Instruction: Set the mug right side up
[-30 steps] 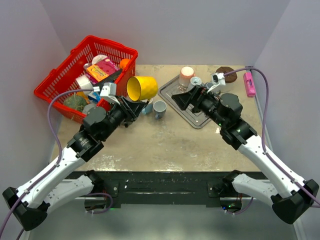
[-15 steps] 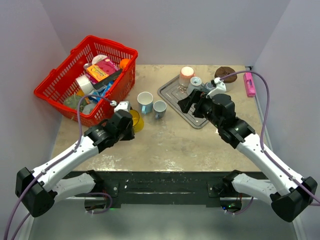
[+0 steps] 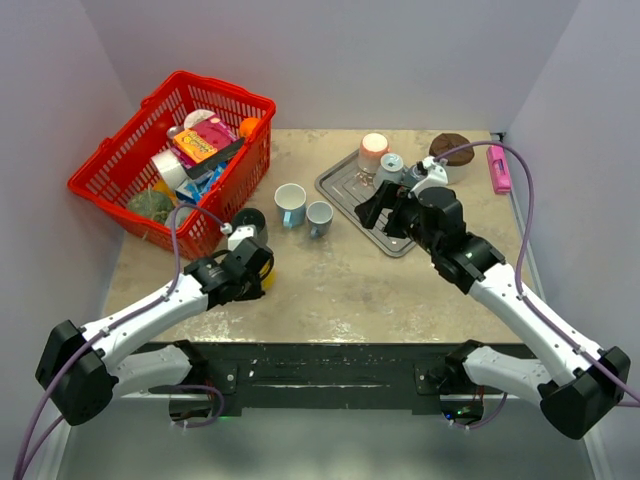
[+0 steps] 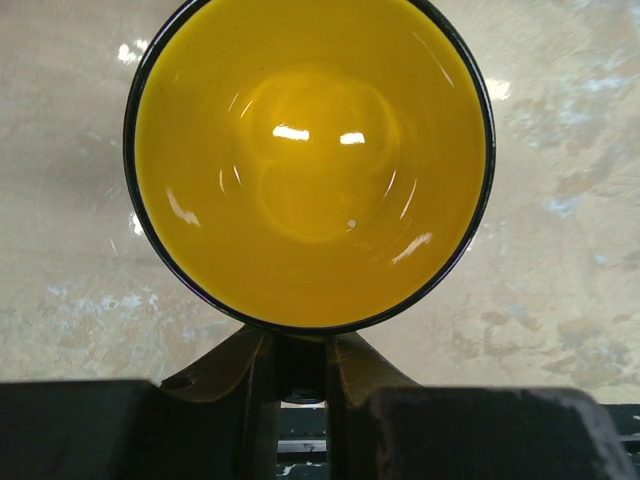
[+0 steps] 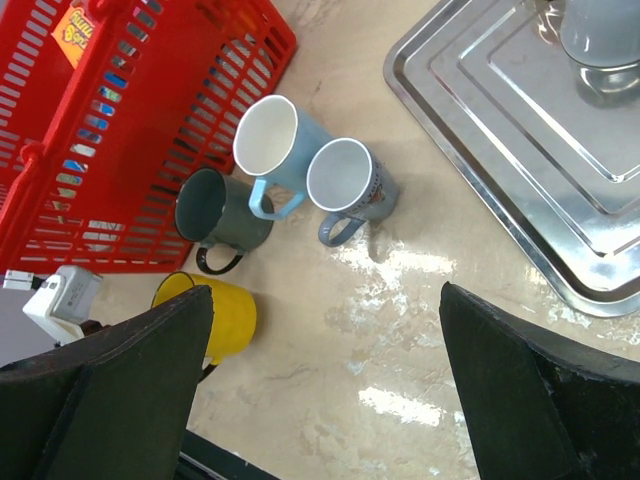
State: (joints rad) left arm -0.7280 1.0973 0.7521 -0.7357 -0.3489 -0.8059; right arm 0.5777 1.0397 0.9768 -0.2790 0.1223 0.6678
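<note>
Left gripper [image 4: 300,362] grasps the upright yellow mug [image 4: 310,160] near the table's [image 3: 340,290] front left edge. Right gripper [image 3: 384,208] gapes, released.

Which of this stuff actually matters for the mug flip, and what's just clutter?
In the job:
- yellow mug, mouth up
- left gripper, clamped on it

Lying about:
- red basket with its contents
- light blue mug
- grey mug
- dark mug
- metal tray
</note>
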